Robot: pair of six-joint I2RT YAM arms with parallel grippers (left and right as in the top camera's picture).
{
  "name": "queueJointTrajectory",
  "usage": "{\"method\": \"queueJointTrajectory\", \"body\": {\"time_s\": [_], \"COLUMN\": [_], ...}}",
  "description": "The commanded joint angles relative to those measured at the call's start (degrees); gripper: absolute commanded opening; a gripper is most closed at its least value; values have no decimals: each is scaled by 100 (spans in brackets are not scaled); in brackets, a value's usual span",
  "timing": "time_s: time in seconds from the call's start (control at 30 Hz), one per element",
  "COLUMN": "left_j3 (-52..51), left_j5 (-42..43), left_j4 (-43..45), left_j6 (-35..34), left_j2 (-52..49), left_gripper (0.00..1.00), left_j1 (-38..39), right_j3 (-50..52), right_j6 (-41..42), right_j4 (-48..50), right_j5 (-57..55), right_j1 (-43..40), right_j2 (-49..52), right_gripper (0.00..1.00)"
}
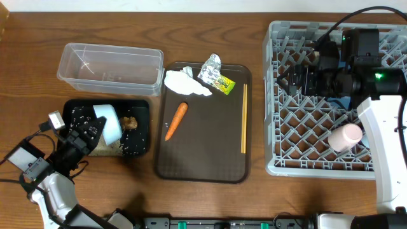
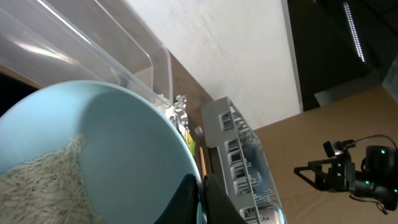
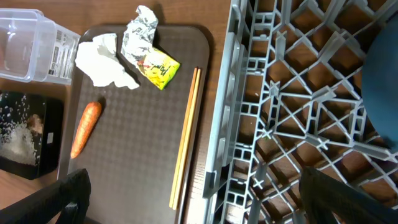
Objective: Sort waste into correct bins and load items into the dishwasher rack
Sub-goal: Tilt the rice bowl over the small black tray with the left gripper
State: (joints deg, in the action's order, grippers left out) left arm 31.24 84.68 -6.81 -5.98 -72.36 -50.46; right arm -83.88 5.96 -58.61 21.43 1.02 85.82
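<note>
Rice [image 2: 43, 180] clings inside the light-blue cup [image 1: 109, 121], tipped over the black tray [image 1: 138, 108] and pinched at its rim by the left gripper's [image 2: 199, 196] closed jaws. Tilt steeper, slowly, keeping its mouth inside the tray. The right gripper's [image 3: 205, 196] jaws gape empty above the dishwasher rack [image 1: 299, 127].

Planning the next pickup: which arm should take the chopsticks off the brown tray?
Right. The right gripper is open above the rack, close to the chopsticks. The left gripper is shut on the light-blue cup, tipped over the black tray.
</note>
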Motion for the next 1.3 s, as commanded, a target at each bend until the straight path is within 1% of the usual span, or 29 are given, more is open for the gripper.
{"method": "queueJointTrajectory", "body": {"time_s": [0.0, 0.07, 0.13, 0.17, 0.23, 0.27, 0.3, 0.4, 0.47, 0.63, 0.83, 1.07, 1.27], "left_j3": [-39, -39, -39, -42, -50, -50, -50, -50, -50, -50, -50, -50, -46], "left_j5": [186, 101, 188, 131, -304, -402, -343, -4, -59, -599, -1401, -2621, -3097], "left_j4": [9, 11, 11, 9, 4, 15, 59, 72, 72, 74, 74, 79, 162], "left_j6": [7, 4, -90, 7, 24, -142, -280, -291, -284, -286, -264, -262, -267], "left_j2": [-42, -50, -52, -52, -63, -87, -96, -96, -96, -96, -96, -96, -87], "left_gripper": [6, 6, 6, 6, 6, 6, 6, 6, 6, 6, 6, 6, 6], "left_j1": [9, 11, 7, 7, 7, 7, 7, 7, 7, 57, 400, 1095, 1759], "right_j3": [-11, -11, -11, -11, -11, -11, -11, -11, -11, -11, -11, -11, -11], "right_j6": [87, 87, 87, 87, 90, 90, 87, 87, 87, 87, 87, 87, 87], "right_j4": [-20, -31, -31, -33, -37, -35, -37, -66, -76, -59, -59, -59, -83], "right_j5": [114, 114, 114, 114, 114, 114, 114, 114, 114, 111, 111, 111, 111], "right_j1": [57, 57, 57, 57, 57, 57, 57, 57, 57, 57, 57, 57, 57], "right_j2": [-92, -92, -92, -92, -92, -92, -92, -92, -92, -92, -92, -92, -92], "right_gripper": [99, 99, 99, 99, 99, 99, 99, 99, 99, 99, 99, 99, 99]}}
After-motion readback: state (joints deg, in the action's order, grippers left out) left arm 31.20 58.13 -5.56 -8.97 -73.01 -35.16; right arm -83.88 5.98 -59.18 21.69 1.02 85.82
